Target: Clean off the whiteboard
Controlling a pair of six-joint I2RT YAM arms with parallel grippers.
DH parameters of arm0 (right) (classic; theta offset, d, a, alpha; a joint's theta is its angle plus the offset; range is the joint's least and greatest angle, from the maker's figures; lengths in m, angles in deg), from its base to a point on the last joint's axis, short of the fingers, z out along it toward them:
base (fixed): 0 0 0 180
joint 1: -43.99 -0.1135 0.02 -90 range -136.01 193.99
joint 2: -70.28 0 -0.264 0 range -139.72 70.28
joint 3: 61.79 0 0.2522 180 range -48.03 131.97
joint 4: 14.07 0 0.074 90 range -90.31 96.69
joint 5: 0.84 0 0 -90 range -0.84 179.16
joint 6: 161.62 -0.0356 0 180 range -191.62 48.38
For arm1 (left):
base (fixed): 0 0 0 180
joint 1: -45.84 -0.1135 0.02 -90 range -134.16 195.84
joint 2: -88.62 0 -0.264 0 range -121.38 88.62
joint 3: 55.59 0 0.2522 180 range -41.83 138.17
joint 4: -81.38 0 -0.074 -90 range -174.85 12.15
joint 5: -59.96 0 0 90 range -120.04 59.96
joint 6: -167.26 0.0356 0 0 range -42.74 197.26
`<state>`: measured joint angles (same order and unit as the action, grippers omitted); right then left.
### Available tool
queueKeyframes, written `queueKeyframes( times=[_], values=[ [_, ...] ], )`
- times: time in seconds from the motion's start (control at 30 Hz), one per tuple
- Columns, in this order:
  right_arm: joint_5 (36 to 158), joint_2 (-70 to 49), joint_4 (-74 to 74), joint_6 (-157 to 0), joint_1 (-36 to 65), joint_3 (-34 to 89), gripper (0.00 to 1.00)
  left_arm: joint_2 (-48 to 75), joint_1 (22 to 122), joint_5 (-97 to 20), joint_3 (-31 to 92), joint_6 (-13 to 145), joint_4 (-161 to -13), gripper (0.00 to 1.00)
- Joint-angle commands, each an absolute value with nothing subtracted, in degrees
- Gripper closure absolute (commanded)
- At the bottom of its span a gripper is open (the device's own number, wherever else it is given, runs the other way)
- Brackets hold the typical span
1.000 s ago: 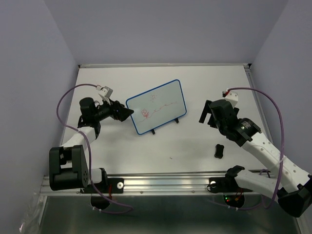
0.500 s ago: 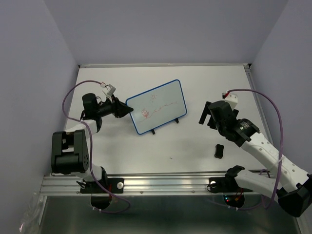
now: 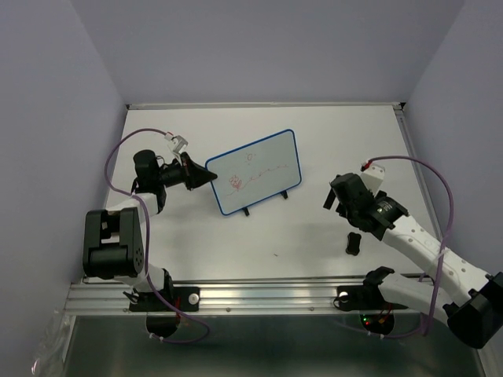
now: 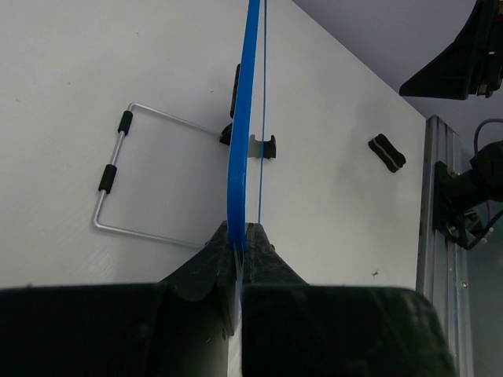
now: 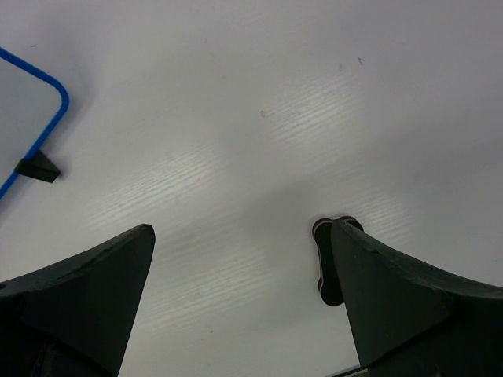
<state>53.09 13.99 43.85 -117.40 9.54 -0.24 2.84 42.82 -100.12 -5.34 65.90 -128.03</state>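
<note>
Spreading under everything is the white counter, and the largest thing on it is the whiteboard, a white panel in a blue rounded frame. The board stands left of centre and toward the back, propped at a tilt with its face toward the near edge and its left end closer to the arms than its right. The left hand is closed on the board's left edge. In the left wrist view the frame runs edge-on straight out from between the two pinching fingers. The right hand is spread wide open and holds nothing. It hangs over bare counter to the right of the board, well apart from it. Behind the board a bent wire stand with two black sleeves reaches out from the back and lies on the counter. A small black eraser lies flat near the right hand. In the right wrist view it sits just beside the right finger and is partly hidden by it, so contact cannot be judged. Two small black feet sit under the board's lower edge. Red scribbles mark the lower left of its face, with a thin red line trailing to the right.
</note>
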Motion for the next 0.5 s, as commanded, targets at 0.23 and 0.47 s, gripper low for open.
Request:
queueKeyframes(
  times=[0.23, 0.47],
  values=[
    [54.5, 13.1, 46.9, -126.6, 15.9, -7.8, 0.02, 1.0, 42.8, -100.3, -6.3, 66.8, -133.7, 1.00],
    [58.3, 14.5, 46.4, -129.2, 18.8, -10.4, 0.12, 0.0, 42.7, -100.4, -6.2, 66.8, -133.6, 1.00]
  ],
)
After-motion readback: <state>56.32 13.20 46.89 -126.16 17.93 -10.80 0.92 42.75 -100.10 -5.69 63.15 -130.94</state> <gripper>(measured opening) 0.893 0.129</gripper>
